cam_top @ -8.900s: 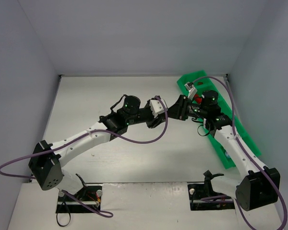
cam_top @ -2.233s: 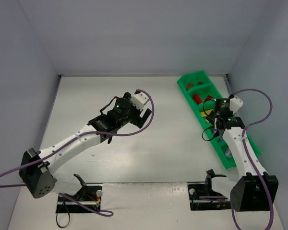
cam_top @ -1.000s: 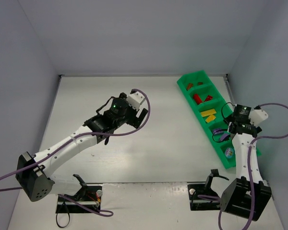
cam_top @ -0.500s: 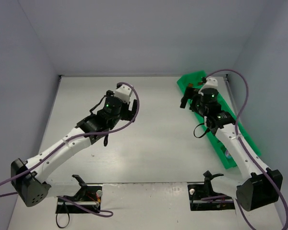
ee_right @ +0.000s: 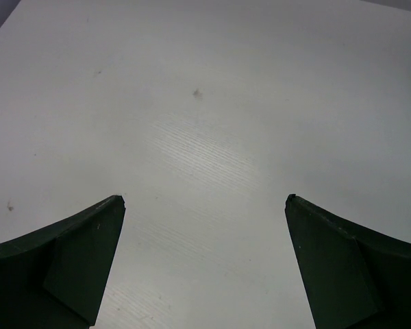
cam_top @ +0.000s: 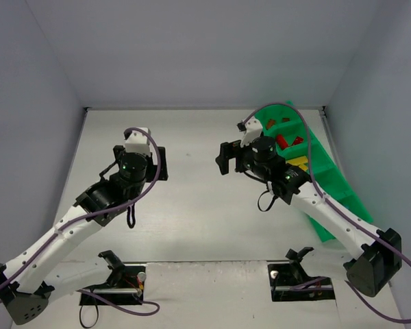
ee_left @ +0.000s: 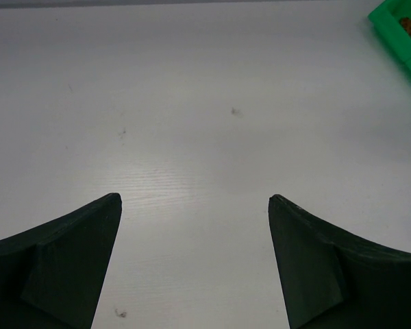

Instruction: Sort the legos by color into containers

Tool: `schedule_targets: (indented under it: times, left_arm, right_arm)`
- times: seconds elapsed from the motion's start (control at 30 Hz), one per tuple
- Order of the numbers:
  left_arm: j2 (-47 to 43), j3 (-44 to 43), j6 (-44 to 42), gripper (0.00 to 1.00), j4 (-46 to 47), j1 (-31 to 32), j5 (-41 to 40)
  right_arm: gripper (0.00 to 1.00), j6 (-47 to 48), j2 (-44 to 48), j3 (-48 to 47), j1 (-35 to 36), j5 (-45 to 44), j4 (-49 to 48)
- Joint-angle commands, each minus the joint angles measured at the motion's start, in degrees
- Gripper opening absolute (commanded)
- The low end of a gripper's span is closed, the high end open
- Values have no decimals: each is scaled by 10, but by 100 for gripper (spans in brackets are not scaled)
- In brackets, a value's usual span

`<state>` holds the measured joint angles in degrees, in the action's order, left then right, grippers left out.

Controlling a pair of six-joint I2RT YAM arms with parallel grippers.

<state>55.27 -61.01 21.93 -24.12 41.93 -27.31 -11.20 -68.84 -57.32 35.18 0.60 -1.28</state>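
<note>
The long green tray of containers (cam_top: 348, 195) lies along the table's right side, with my right arm across it. Red legos (cam_top: 282, 140) and yellow legos (cam_top: 299, 163) show in its upper compartments, and the arm hides the lower ones. A corner of the tray (ee_left: 390, 17) with a brown lego (ee_left: 407, 26) shows in the left wrist view. My right gripper (cam_top: 222, 157) (ee_right: 205, 199) hangs open over bare table, left of the tray. Further left, my left gripper (cam_top: 162, 164) (ee_left: 195, 199) is open over bare table. Neither holds anything.
Grey walls close in the white table (cam_top: 192, 219) at the left, back and right. Purple cables loop off both arms. Two black mounts (cam_top: 116, 264) (cam_top: 294, 259) stand at the near edge.
My right arm has swung from above the tray leftward to the table's middle. My left arm has drawn back to the left and nearer its base.
</note>
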Motion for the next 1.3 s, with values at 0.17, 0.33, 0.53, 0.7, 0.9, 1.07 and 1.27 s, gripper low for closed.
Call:
schedule_targets:
  times: [0.17, 0.33, 0.53, 0.7, 0.9, 1.07, 1.27]
  left_arm:
    - [-48, 12, 32, 81, -47, -4, -36]
    - [-56, 21, 30, 81, -46, -4, -28]
    - [-53, 20, 48, 81, -46, -4, -30]
    - [-38, 2, 70, 81, -75, -4, -39]
    - [-17, -14, 85, 81, -108, -4, -59]
    - [-27, -10, 117, 81, -119, -4, -59]
    - [-46, -14, 157, 81, -152, -4, -65]
  right_arm:
    - [100, 12, 66, 30, 16, 35, -60]
    - [100, 8, 102, 50, 16, 13, -54]
    - [100, 18, 144, 70, 16, 15, -43]
    - [100, 32, 161, 74, 16, 26, -31]
    - [100, 43, 190, 94, 15, 2, -30]
    - [100, 50, 201, 99, 15, 15, -23]
    - [100, 44, 219, 104, 16, 15, -25]
